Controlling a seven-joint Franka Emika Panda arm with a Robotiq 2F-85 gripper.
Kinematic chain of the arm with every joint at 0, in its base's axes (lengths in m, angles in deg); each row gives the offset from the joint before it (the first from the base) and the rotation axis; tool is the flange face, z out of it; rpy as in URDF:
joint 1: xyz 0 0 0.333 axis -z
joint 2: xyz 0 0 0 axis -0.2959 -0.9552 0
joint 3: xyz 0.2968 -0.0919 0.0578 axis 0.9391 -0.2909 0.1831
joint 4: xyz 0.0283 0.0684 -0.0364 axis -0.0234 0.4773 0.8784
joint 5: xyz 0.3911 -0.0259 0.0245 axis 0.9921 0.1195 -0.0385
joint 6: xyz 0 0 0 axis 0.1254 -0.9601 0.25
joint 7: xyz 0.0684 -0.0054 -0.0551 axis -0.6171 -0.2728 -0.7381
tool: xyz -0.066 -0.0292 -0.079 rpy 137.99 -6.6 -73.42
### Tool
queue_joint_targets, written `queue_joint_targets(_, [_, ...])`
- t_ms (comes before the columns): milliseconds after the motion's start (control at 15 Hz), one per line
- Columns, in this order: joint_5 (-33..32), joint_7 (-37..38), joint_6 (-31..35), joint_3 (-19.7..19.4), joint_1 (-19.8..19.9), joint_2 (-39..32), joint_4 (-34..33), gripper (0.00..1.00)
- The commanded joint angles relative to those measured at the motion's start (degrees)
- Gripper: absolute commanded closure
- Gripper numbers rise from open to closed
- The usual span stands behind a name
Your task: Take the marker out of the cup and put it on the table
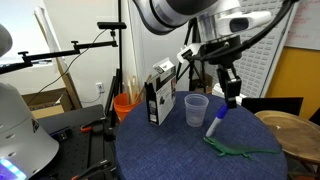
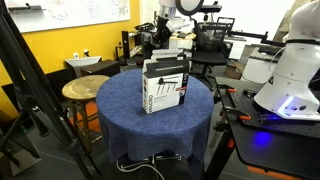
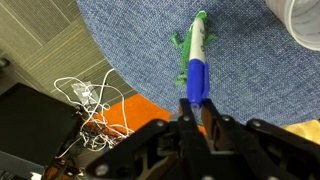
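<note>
One blue counter (image 1: 170, 160) carries the cup (image 1: 196, 108) and a lizard (image 1: 236, 151), and beside the cup, already out of it, the marker (image 1: 213, 125) (image 1: 221, 111) hangs slanted from the gripper clenched on its top end, long axis pointing down toward the lizard, tip contact unclear.

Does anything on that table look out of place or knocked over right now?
Nothing is spilled or tipped; the carton and cup stand upright. The only oddity: the marker, pinched in the end effector, slants down with its lower end right by the toy lizard.
</note>
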Motion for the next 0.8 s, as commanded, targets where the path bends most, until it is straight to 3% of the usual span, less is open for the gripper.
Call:
queue_joint_targets(0, [1.2, -0.7, -1.7, -1.1, -1.4, -2.0, -2.4, 0.57])
queue_joint_targets(467, [4.4, -3.7, -1.8, -1.1, -1.4, -2.7, -3.0, 0.06])
queue_joint_targets(533, [4.7, -4.2, -2.0, -1.1, -1.3, -2.7, -3.1, 0.01])
queue_joint_targets(733, [5.2, -5.6, -1.7, -1.0, -1.2, -2.3, -2.6, 0.0])
